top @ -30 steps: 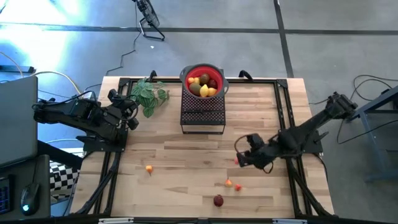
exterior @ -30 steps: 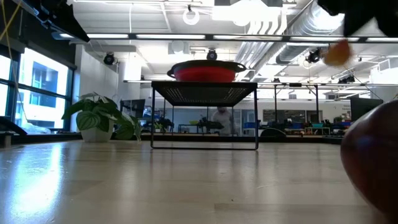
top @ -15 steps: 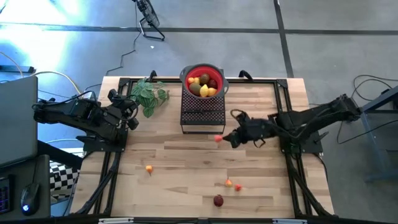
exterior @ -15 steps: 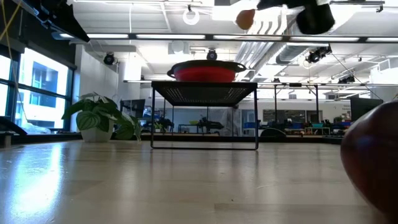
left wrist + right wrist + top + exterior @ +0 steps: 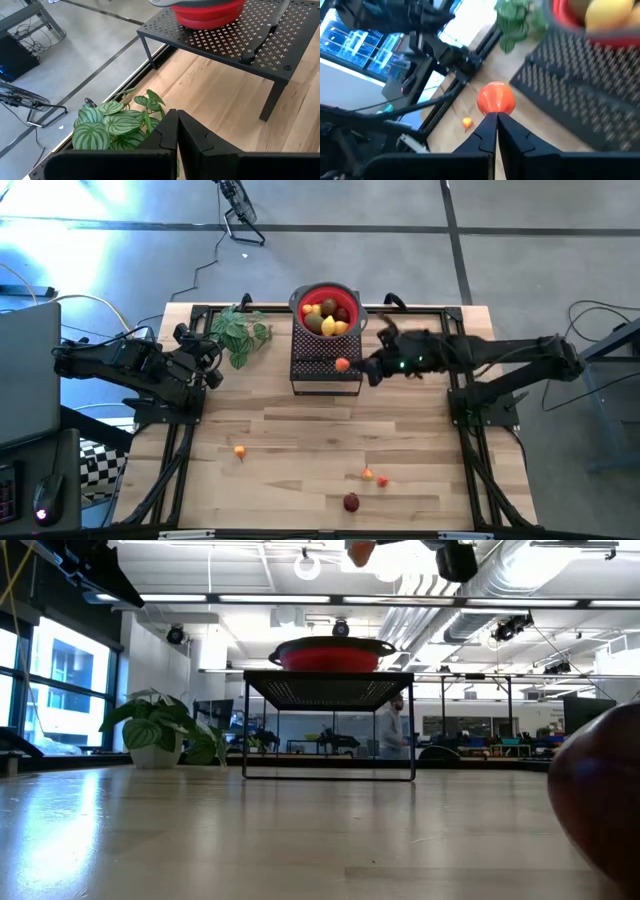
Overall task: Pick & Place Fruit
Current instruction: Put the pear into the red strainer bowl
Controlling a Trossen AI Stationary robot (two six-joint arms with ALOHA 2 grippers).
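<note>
Fruit [image 5: 342,364] pinched in right tool [image 5: 352,366] over wooden table [image 5: 290,450].

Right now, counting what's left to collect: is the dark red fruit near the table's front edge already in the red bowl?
No, the dark red fruit lies on the table, far from the red bowl.

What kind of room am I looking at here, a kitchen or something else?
Probably a robotics lab or open workshop, not a kitchen: two dark robot arms flank a pale wooden table, exposed silver ceiling ducts and strip lights run overhead, and desks with glowing screens stretch far behind.
</note>
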